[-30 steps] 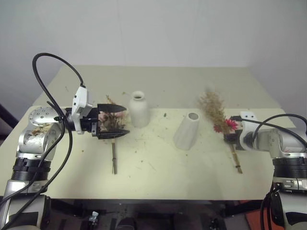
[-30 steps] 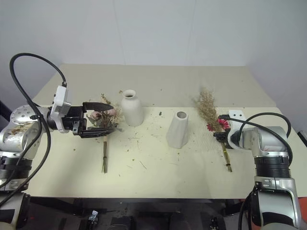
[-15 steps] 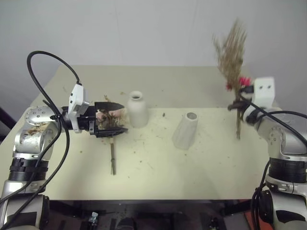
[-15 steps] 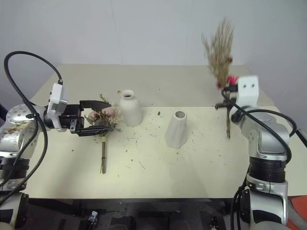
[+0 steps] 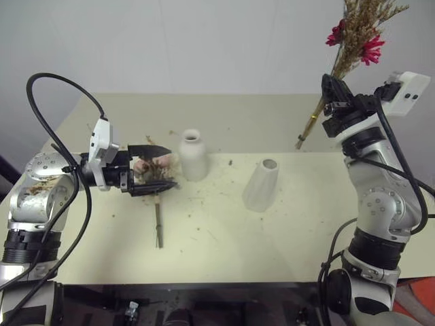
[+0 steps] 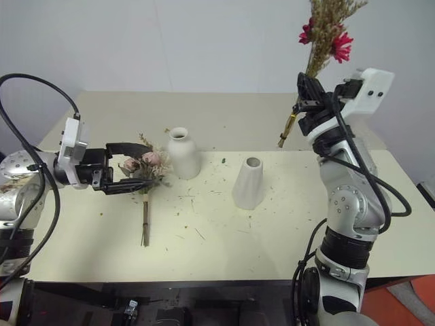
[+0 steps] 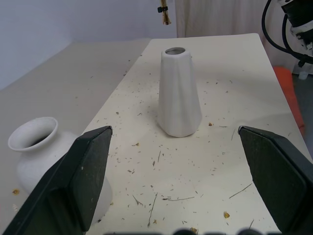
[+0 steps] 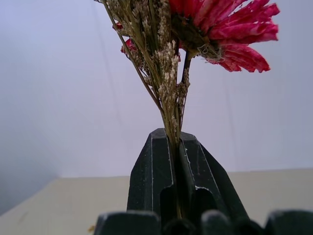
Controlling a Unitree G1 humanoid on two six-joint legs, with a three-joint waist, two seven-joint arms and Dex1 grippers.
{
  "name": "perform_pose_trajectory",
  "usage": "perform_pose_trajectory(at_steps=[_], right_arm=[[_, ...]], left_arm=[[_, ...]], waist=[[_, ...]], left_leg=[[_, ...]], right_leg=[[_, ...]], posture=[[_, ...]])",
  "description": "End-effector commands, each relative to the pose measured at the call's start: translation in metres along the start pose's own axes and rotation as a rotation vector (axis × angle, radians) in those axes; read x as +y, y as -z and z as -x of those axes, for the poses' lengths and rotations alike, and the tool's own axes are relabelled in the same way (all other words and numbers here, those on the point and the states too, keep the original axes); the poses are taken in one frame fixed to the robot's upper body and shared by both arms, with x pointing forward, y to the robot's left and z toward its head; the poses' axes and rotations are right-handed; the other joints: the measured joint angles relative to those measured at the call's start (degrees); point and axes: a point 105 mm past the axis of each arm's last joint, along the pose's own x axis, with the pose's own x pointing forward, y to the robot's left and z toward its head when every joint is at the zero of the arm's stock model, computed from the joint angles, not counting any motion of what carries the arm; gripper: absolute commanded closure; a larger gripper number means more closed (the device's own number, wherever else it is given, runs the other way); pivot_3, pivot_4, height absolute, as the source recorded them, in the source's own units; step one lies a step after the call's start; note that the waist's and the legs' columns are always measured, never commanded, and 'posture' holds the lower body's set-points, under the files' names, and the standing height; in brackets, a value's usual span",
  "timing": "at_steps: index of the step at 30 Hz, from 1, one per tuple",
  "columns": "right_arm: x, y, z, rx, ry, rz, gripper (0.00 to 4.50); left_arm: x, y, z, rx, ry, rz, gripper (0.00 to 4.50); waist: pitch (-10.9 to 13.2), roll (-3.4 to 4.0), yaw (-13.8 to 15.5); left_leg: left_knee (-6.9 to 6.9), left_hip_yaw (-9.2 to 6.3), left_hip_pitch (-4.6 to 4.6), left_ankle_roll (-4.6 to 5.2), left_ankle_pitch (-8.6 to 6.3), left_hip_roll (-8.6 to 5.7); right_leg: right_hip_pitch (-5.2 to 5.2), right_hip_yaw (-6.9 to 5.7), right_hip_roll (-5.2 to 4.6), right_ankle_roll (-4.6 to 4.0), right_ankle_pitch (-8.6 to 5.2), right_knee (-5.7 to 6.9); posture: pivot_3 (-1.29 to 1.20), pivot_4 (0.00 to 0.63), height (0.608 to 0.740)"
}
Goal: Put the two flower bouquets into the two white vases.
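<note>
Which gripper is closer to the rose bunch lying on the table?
Left. The left gripper hovers above the rose bunch; the right gripper is raised far across the table.

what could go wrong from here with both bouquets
The right hand grips the dry spray by thin stems, its end tilted and high above the cone vase; it could miss the narrow mouth or tip the vase. The open left hand hovers above the roses right beside the bottle vase, which it could knock.
</note>
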Motion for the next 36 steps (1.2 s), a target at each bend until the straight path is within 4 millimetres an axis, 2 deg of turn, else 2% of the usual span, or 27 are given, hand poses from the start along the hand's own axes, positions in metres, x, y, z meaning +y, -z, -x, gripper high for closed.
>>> perform_pose_trajectory(at_steps=[1, 12, 24, 36], right_arm=[[0.023, -0.021, 0.000, -0.094, -0.081, -0.017, 4.49], [0.046, -0.008, 0.008, -0.083, -0.143, -0.087, 4.49], [0.031, 0.019, 0.014, -0.052, -0.099, -0.096, 4.49], [0.027, 0.042, 0.022, -0.025, -0.091, -0.070, 4.49]], left_arm=[[-0.004, -0.010, 0.009, 0.002, 0.000, -0.033, 0.00], [-0.005, -0.005, 0.017, 0.034, -0.027, -0.026, 0.00], [0.000, -0.011, 0.018, 0.009, -0.045, -0.036, 0.00], [-0.001, -0.011, 0.021, 0.014, -0.054, -0.040, 0.00]], waist=[[0.00, 0.00, -0.05], [0.01, 0.01, 0.05], [0.01, 0.01, 0.03], [0.01, 0.01, 0.04]], left_leg=[[-0.01, 0.00, 0.00, 0.00, 0.00, 0.01], [-0.03, 0.00, 0.00, 0.00, 0.00, 0.00], [-0.03, 0.01, 0.00, 0.00, 0.00, 0.01], [-0.04, 0.01, 0.01, 0.00, 0.00, 0.01]], right_leg=[[0.00, 0.00, 0.01, -0.01, 0.00, 0.00], [0.00, -0.01, 0.00, -0.01, -0.01, -0.02], [0.00, 0.00, 0.01, 0.00, -0.02, -0.03], [0.00, 0.00, 0.00, 0.02, -0.03, -0.03]], posture=[[0.00, 0.150, 0.740], [0.00, 0.150, 0.740], [0.00, 0.150, 0.740], [0.00, 0.150, 0.740]])
